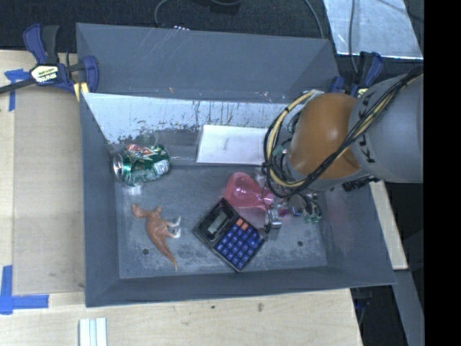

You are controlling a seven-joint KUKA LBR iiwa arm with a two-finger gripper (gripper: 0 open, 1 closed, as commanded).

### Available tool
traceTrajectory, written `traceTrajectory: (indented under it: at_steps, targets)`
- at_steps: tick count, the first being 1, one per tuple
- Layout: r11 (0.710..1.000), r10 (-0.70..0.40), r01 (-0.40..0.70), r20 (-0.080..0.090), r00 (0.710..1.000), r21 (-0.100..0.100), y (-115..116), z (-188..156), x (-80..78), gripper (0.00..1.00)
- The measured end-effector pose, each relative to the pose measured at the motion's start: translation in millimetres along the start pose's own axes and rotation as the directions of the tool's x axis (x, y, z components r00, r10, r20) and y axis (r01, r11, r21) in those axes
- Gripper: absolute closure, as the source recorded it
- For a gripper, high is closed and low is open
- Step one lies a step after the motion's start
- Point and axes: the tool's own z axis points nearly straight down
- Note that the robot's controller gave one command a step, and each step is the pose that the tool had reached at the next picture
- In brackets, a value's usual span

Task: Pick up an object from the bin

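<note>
Hanging low over the pink thing [242, 190] beside the calculator [233, 238], the end effector [277, 215] is open or closed, I cannot tell; a card [227, 144], can [142, 164] and dinosaur [157, 231] lie apart.

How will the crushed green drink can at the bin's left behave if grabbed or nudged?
The crushed green drink can looks dented and probably empty, so likely light. Thin metal may buckle further when squeezed. Lying sideways, it could roll unevenly.

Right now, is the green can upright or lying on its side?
On its side: the green can lies lengthwise, its round silver end facing left.
</note>
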Motion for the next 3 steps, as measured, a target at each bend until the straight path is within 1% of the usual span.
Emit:
traceTrajectory:
  at_steps: [1,3]
  targets:
    - [1.0,0.015,-0.015,0.011,1.0,0.0,-12.5,8.8,-19.4,1.0]
    - [1.0,0.014,-0.014,0.008,1.0,0.0,-12.4,5.5,-18.1,1.0]
